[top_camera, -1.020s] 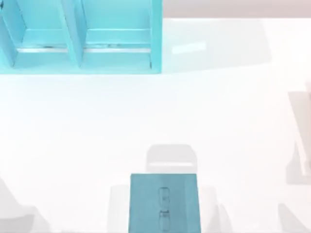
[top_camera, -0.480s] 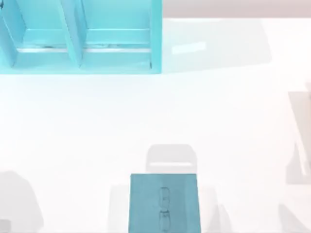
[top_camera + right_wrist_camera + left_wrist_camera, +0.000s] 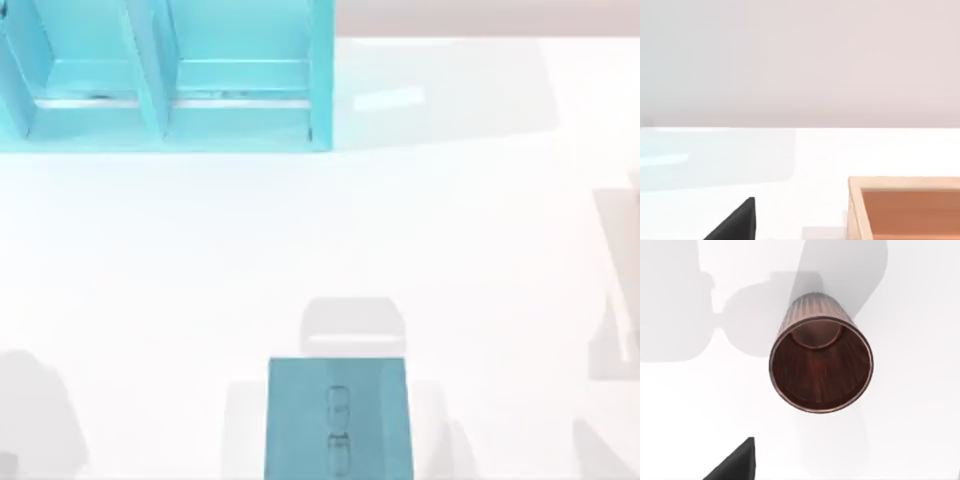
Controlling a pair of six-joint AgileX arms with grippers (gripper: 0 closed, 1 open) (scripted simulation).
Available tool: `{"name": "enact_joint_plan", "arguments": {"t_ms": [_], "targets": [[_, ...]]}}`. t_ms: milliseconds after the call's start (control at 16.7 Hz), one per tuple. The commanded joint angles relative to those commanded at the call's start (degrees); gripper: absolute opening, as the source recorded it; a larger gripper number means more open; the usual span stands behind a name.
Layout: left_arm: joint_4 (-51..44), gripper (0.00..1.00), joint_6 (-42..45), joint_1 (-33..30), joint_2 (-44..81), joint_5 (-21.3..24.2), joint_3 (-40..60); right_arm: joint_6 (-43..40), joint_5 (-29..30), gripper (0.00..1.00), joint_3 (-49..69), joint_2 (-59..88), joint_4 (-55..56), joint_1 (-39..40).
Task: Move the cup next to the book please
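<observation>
Plainly, the chief risk we see is toppling the tall, narrow, dark reddish-brown cup [image 3: 821, 362] with its finely ribbed outer wall: it stands upright and alone on the white bench [image 3: 920, 430], right under our left gripper in the left wrist view, and a descent that lands off-centre on its thin round rim could knock it over and send it rolling. Whether that left gripper is spread or closed we cannot tell, since just one dark fingertip [image 3: 737, 465] pokes into the corner of that view; nothing is touching the cup. A smooth, glossy-looking inner wall and a tapering body suggest a grip placed too high might slip. The flat, matte teal-blue rectangular book [image 3: 339, 418] with faint outlined marks down its cover lies at the near middle of the bench in the top view, and a careless set-down could land the cup on the cover, not beside it. The big light-blue shelf unit [image 3: 170, 75] stands at the far left. Our right arm sits parked near an open orange-tan wooden-looking box [image 3: 907, 207], its gripper's state also untellable.
</observation>
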Motion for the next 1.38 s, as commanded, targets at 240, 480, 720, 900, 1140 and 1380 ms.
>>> {"name": "enact_joint_plan", "arguments": {"t_ms": [240,480,720,900,1140,1380], "targets": [[8.5,1.0,0.11,0.19,2.15,-0.05,-6.2,0.0,0.0,1.0,0.0,0.0,0.0,0.0],[19.99,1.0,0.36,0.4,5.09,-0.05,-14.32,0.0,0.0,1.0,0.0,0.0,0.0,0.0],[23.56,1.0,0.51,0.51,6.06,-0.05,-17.4,0.0,0.0,1.0,0.0,0.0,0.0,0.0],[23.56,1.0,0.51,0.51,6.06,-0.05,-17.4,0.0,0.0,1.0,0.0,0.0,0.0,0.0],[23.56,0.7,0.51,0.51,6.06,-0.05,-17.4,0.0,0.0,1.0,0.0,0.0,0.0,0.0],[23.56,0.4,0.51,0.51,6.06,-0.05,-17.4,0.0,0.0,1.0,0.0,0.0,0.0,0.0]]}}
